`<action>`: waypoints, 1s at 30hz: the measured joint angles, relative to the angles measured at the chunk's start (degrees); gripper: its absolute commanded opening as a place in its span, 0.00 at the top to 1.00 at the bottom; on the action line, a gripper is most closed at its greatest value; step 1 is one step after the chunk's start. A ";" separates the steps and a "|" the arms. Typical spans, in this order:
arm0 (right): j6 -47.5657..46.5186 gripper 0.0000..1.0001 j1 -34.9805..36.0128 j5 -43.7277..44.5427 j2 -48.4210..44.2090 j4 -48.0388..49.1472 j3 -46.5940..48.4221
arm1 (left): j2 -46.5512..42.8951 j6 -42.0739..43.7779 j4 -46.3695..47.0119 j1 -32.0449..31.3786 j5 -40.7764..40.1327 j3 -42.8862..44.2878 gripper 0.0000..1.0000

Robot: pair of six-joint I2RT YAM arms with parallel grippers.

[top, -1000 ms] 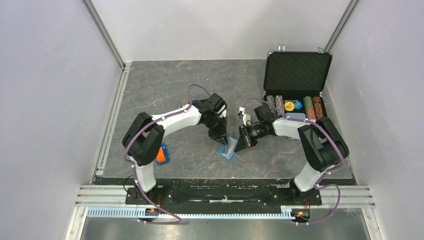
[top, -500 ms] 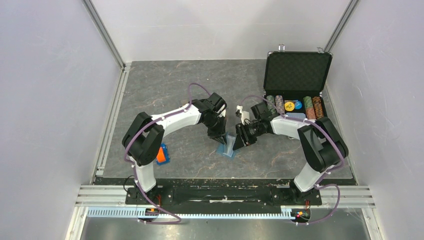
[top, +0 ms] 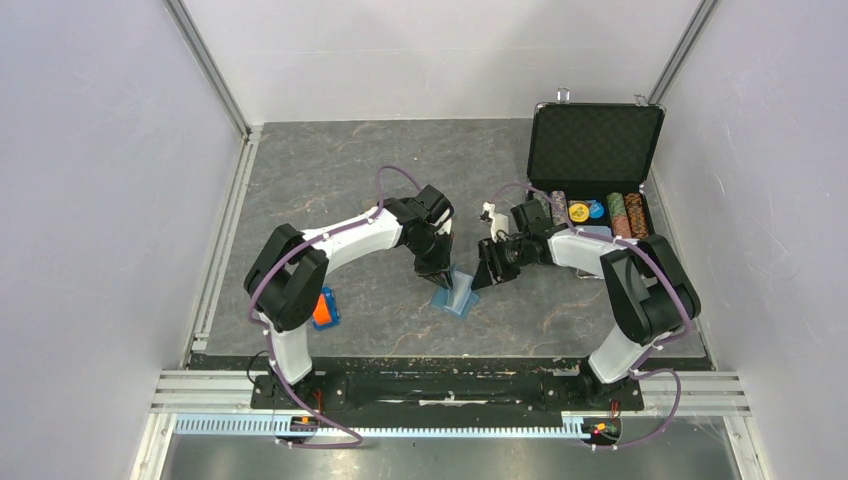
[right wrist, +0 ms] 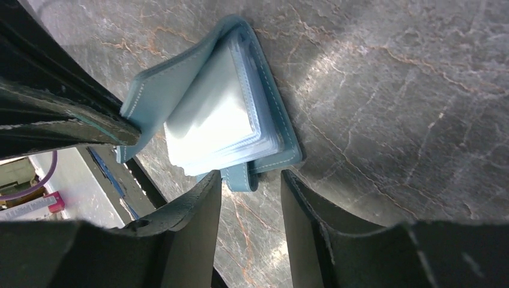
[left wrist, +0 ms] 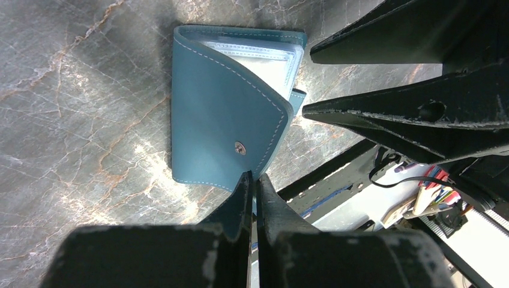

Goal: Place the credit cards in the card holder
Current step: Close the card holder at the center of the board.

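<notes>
The teal card holder [top: 456,297] lies on the grey table between the two arms, its cover flap raised. My left gripper [top: 440,277] is shut on the edge of that flap [left wrist: 223,123], close to the snap stud; its tips [left wrist: 252,178] pinch the leather. In the right wrist view the holder's clear sleeves [right wrist: 213,117] show under the lifted flap. My right gripper [right wrist: 251,181] is open, and the holder's small tab [right wrist: 241,180] sits just ahead of its fingertips without touching them. It [top: 484,277] hangs just right of the holder. The credit cards are out of view.
An open black chip case [top: 597,170] with stacks of chips stands at the back right. An orange-and-blue block [top: 322,308] lies beside the left arm's base. The right gripper's fingers [left wrist: 396,108] crowd the holder's right side. Metal rails run along the near edge.
My right gripper has opened and stays low beside the card holder. The left gripper still holds the flap in the same place.
</notes>
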 measured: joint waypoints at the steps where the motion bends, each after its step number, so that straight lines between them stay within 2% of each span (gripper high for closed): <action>1: 0.07 0.58 0.00 -0.66 0.07 0.39 0.00 | 0.00 0.02 -0.02 0.00 0.00 0.00 0.98; 12: 1.11 0.69 1.42 -6.69 1.53 4.31 -4.11 | 0.33 0.07 -0.20 0.00 0.00 0.04 0.98; 16: 1.05 0.76 1.75 -7.45 1.68 4.79 -4.59 | 0.90 0.07 -0.11 0.00 0.02 0.04 0.98; 30: -0.20 0.73 5.07 -6.47 1.68 4.61 -3.65 | 1.07 0.04 -0.09 0.00 0.04 0.04 0.98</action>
